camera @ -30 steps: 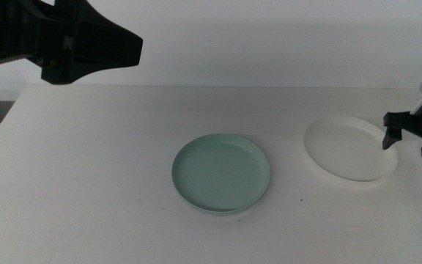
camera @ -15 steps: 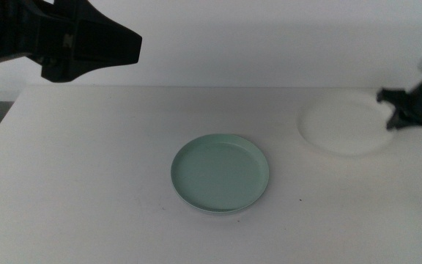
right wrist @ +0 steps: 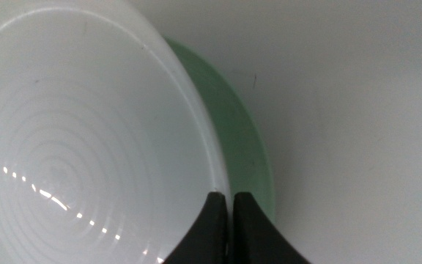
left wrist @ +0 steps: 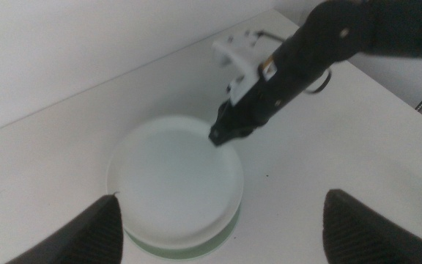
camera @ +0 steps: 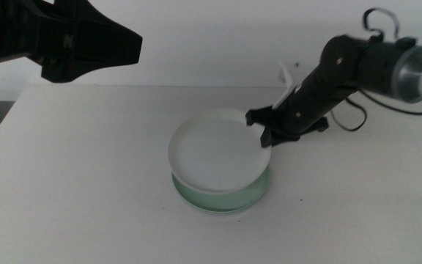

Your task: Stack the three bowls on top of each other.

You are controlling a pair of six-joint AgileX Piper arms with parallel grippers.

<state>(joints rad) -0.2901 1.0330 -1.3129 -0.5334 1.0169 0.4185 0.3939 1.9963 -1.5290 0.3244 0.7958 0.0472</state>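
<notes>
White tabletop [camera: 86,183] against a pale wall fills the middle view. We see the right gripper [camera: 267,130] reaching in from three o'clock, clamped on the rim of the shallow round white bowl [camera: 215,150] at about its two o'clock edge. That bowl hangs tilted just above the shallow round mint green bowl [camera: 255,188], of which only a crescent shows from five to seven o'clock. The white bowl sits slightly toward eleven o'clock of the green one, so we judge the coming move is a small shift toward five o'clock, then a lowering. The left gripper [camera: 127,48] waits high at ten o'clock, well apart from both bowls. We cannot see a grey bowl; it may lie under the green one.

From the left wrist view, the left gripper [left wrist: 222,227] has its jaws spread wide and empty above the stack. The white bowl [left wrist: 174,180] covers nearly all of the green bowl [left wrist: 222,233], and the right gripper [left wrist: 222,132] pinches its far rim.

From the right wrist view, the right gripper [right wrist: 226,213] has its jaws pressed nearly together on the white bowl's [right wrist: 86,139] thin rim, with the green bowl [right wrist: 247,154] showing beyond that rim as an offset crescent.
</notes>
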